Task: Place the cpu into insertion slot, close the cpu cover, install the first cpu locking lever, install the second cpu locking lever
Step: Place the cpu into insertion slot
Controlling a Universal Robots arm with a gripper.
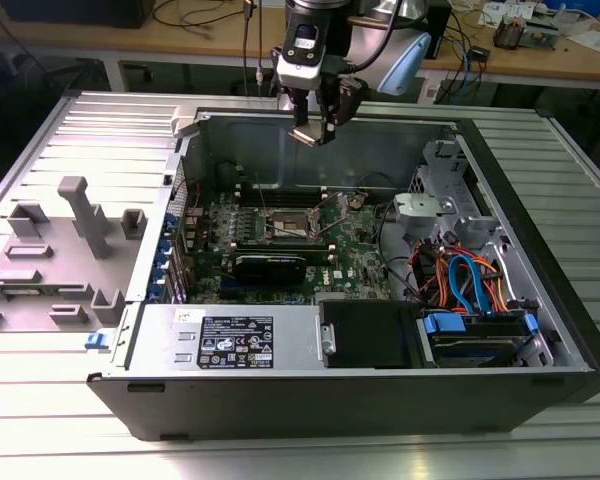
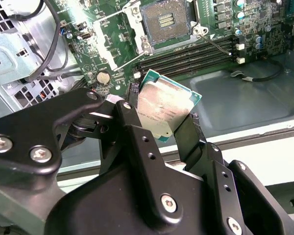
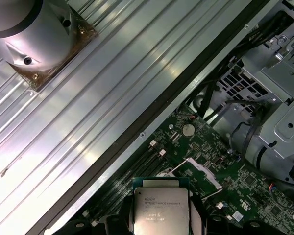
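**Chip held in the air above the open case**

Nearest in the exterior view is the black near wall of the computer case, with the labelled power supply just behind it. At the exterior view's left, outside the case, a grey plastic fixture lies on the ribbed metal table. Toward the middle, the green motherboard lies on the case floor. The insertion slot sits in it uncovered. In the second wrist view the slot's dark centre shows beside the long black memory slots.

Over the far side of the case hangs the gripper, its fingers clamped on opposite edges of the cpu. Both wrist views show the chip's silver top pinched in the gripper. It is up in the air, well apart from the slot.

At the exterior view's right, orange and blue cables crowd the drive bay.
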